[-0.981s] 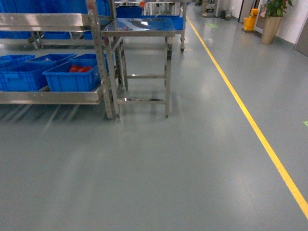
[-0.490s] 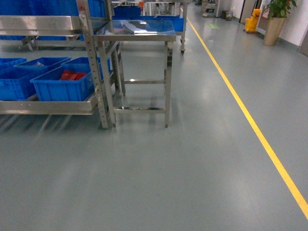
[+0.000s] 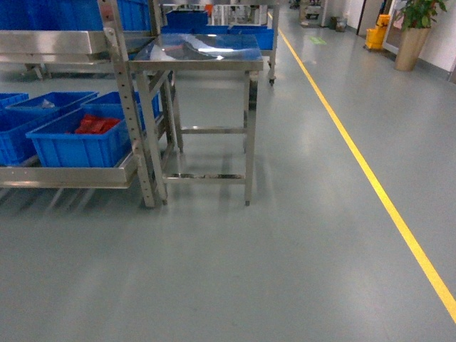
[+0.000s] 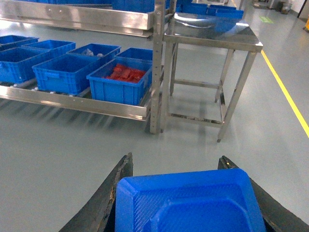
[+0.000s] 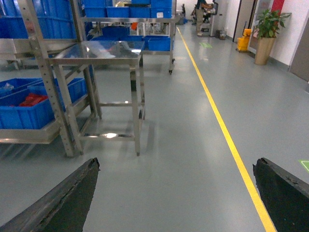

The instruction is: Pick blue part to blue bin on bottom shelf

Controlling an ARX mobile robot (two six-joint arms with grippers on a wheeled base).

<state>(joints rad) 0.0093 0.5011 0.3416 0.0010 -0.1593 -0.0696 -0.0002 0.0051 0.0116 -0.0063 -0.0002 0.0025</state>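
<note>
a robot stands on a grey factory floor (image 3: pixel 285 271) facing a steel rack (image 3: pixel 121 92), its left gripper (image 4: pixel 186 166) clenched on a blue part (image 4: pixel 188 203), a moulded plastic piece that fills the bottom of the left wrist view between the two dark fingers (image 4: pixel 104 198). the part sits high and level in the grasp, seemingly so it travels without slipping while the base moves. the right gripper (image 5: pixel 178 193) hangs released and empty, its black fingers (image 5: pixel 63 198) spread wide at either edge of its own view with only floor between them, apparently kept clear because it has no load.

the bottom shelf (image 4: pixel 72 99) runs along the left, its steel front rail just above the floor, carrying a row of blue bins (image 4: pixel 63 72). the nearest bin (image 4: pixel 123 82) to the rack's upright holds red parts, so it looks the wrong home for a blue one; which bin is meant cannot be told from here. a small steel table (image 3: pixel 199 53) stands just beside the rack's end, and a yellow line (image 3: pixel 370 178) marks the aisle to the right. the shelf lies well apart from the gripper, so the carry seems unfinished and the placing not yet begun.
</note>
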